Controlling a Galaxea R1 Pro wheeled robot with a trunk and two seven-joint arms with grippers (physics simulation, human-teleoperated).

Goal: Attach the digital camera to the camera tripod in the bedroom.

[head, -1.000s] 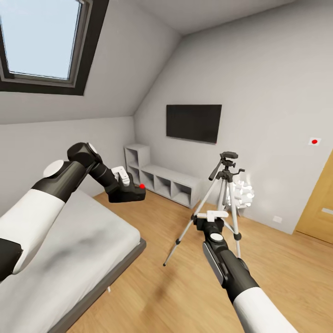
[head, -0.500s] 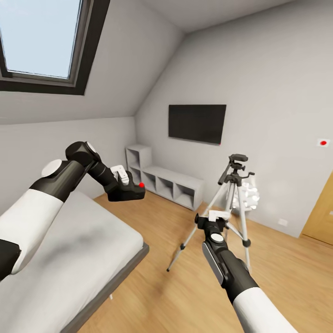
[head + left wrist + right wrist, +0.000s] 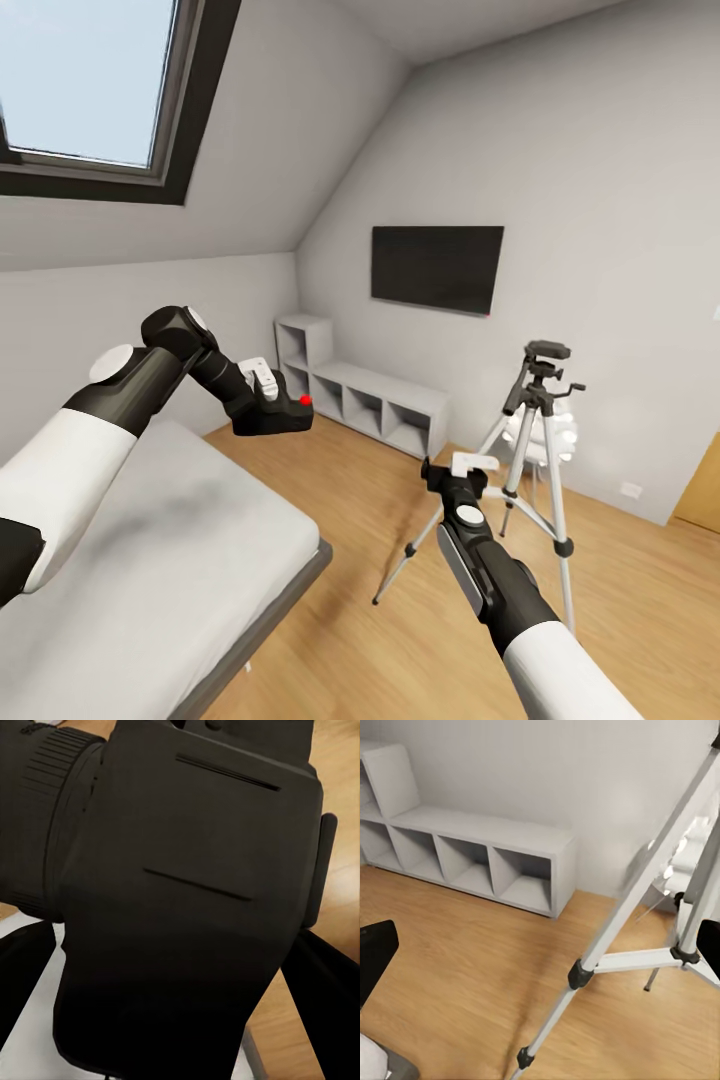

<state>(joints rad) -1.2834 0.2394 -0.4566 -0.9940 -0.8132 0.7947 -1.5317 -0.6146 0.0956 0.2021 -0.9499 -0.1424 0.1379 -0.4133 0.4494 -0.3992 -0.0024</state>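
Digital camera (image 3: 275, 417) is held in the left gripper (image 3: 262, 392), which is closed on its black body; the red button is seen on top. The left arm is raised and bent at the elbow, with the forearm stretched forward over the white bed (image 3: 150, 560), so the camera hangs above the bed's far edge. In the left wrist view the camera's dark body (image 3: 187, 900) is seen between the two fingers. The camera tripod (image 3: 530, 470) is stood on the wood floor close beside the bed, in front of the grey wall and a white ball-cluster lamp (image 3: 555, 435). The right arm is extended straight forward toward the tripod, with the right gripper (image 3: 472, 463) just before its legs (image 3: 615, 937); its fingers are spread open and nothing is gripped.
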